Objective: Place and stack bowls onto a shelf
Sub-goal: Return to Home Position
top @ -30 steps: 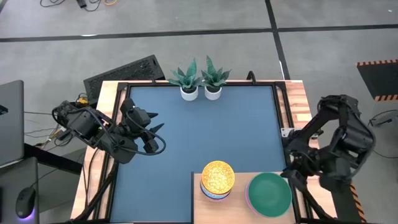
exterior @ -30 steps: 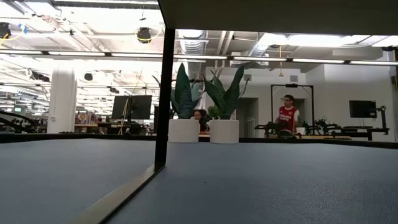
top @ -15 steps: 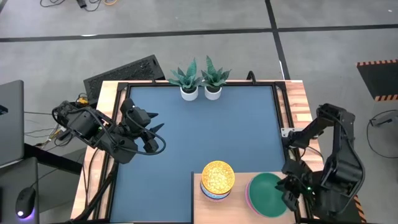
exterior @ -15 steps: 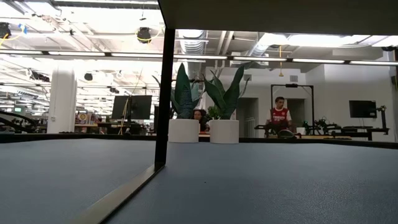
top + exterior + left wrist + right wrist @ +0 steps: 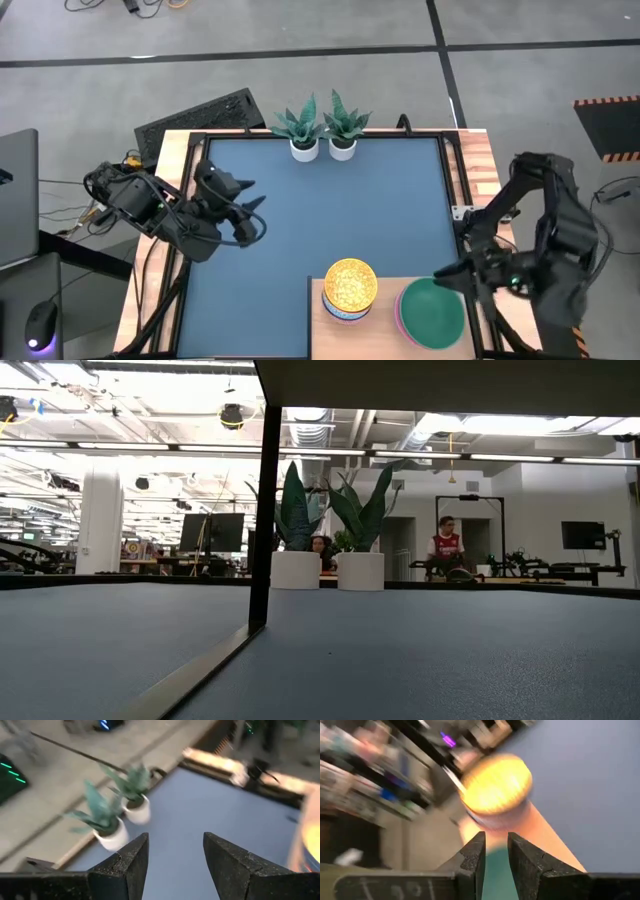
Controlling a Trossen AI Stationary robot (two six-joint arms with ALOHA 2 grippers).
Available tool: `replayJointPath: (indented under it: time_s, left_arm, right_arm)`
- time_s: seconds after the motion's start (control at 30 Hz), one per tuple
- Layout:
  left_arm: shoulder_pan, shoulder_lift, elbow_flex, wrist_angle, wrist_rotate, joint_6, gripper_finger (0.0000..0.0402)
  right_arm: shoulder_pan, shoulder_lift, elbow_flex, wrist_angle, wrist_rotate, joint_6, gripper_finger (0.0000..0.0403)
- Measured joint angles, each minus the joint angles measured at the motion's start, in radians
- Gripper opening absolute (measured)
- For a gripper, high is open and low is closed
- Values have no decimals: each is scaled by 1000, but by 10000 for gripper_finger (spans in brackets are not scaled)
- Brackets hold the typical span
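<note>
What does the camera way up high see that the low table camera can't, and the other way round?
Only the high view shows the yellow patterned round bowl topping a small stack and the plain green bowl nested in a pink bowl, on the pale wood-grain shelf. It also shows the left gripper and the right gripper beside the green bowl. Only the low view shows the room behind, with a person in a red shirt. Both show two white plant pots and the dark blue tabletop.

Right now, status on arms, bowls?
Both jaws open, empty. Left gripper over table, left side; right gripper by green bowl. That bowl sits on pink bowl, on shelf.
</note>
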Motion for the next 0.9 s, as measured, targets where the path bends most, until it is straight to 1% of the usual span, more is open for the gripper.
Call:
replayJointPath:
  time_s: [0.07,0.13,0.2,0.27,0.3,0.33,0.37,0.4,0.43,0.47,0.5,0.6,0.63,0.67,0.7,0.73,0.83,0.9]
  left_arm:
    - [0,0,0,0,93,-4,175]
    - [0,0,0,0,197,-1,175]
    - [0,0,0,1,284,2,175]
    - [0,0,0,18,311,3,175]
    - [-1,0,0,24,306,30,175]
    - [-1,0,0,33,295,85,175]
    - [-1,0,0,70,289,159,175]
    - [0,0,0,132,298,243,175]
    - [1,0,0,207,337,332,175]
    - [2,-7,0,285,406,422,175]
    - [2,-14,0,368,501,509,175]
    - [22,-54,0,625,842,752,175]
    - [32,-72,1,673,946,807,175]
    - [45,-91,2,686,1015,834,175]
    - [61,-112,2,677,1044,840,175]
    - [74,-132,2,650,1048,839,175]
    - [100,-183,1,545,1026,827,175]
    - [108,-209,1,505,1044,852,175]
  right_arm:
    - [-13,-34,1,130,38,-140,106]
    - [-23,-61,1,217,17,-299,106]
    - [-32,-85,1,249,-21,-444,106]
    - [-39,-96,2,305,-6,-518,106]
    - [-44,-96,2,321,2,-618,106]
    - [-47,-97,2,348,-6,-755,106]
    - [-53,-101,0,383,-32,-886,106]
    - [-64,-112,-2,416,-55,-976,106]
    - [-84,-133,-5,450,-100,-1033,106]
    - [-109,-163,-5,487,-170,-1083,106]
    - [-138,-196,-1,529,-251,-1137,106]
    - [-224,-289,-10,637,-530,-1318,106]
    - [-252,-319,-12,643,-619,-1360,106]
    - [-283,-350,-15,639,-690,-1386,106]
    - [-314,-381,-22,625,-732,-1396,106]
    - [-344,-411,-34,604,-742,-1400,106]
    - [-419,-519,-112,607,-744,-1400,106]
    - [-445,-599,-188,632,-740,-1399,106]
